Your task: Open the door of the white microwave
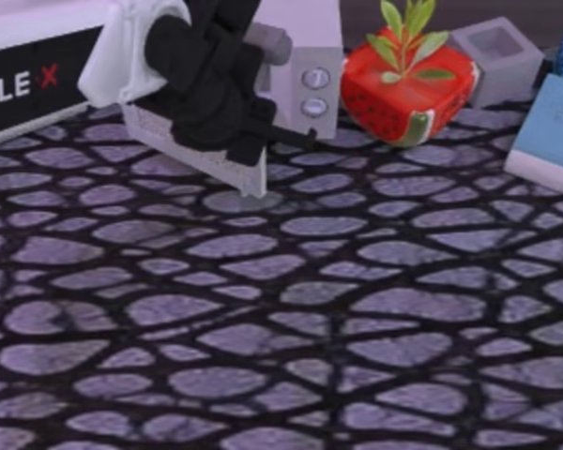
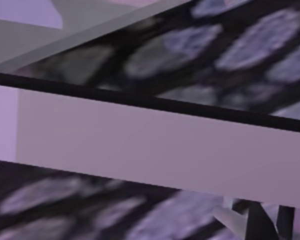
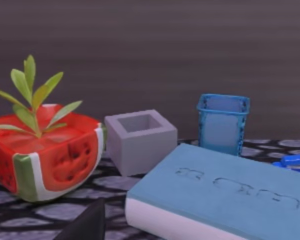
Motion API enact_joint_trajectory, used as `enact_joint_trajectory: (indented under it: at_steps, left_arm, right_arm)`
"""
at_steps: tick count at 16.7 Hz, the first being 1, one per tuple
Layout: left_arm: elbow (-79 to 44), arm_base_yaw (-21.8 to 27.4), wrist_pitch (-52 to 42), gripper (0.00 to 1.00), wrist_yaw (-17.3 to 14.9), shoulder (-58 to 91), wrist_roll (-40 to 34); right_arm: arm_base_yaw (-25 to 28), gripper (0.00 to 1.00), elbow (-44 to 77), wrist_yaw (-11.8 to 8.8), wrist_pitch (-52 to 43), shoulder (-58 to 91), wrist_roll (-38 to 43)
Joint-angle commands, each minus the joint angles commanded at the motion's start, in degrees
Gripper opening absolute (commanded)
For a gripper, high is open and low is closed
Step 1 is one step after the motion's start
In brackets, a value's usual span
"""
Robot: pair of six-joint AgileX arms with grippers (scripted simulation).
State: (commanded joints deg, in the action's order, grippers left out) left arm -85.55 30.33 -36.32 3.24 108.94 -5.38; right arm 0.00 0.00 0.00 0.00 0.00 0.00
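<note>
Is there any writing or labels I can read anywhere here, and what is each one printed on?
"GILE X" in white letters with a red X, cut off at the top view's left edge, on the black panel of the left arm.
Faint embossed marks on the blue book: cannot be read.
The two knobs on the white microwave: no readable markings.
Nothing else carries text.

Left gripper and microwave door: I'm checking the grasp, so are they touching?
Touching. In the top view the left gripper sits over the top edge of the swung-out door of the white microwave, with no gap visible.
</note>
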Motion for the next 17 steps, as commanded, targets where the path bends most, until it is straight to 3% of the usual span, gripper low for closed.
enact_joint_trajectory:
  at_steps: [10,17]
  left_arm:
    - [0.0,0.0,0.0,0.0,0.0,0.0,0.0]
    - [4.6,-1.71,0.83,0.0,-3.48,-2.97,5.87]
  right_arm:
    - [0.0,1.0,0.0,0.0,0.0,0.0,0.0]
    - [0.0,1.0,0.0,0.0,0.0,0.0,0.0]
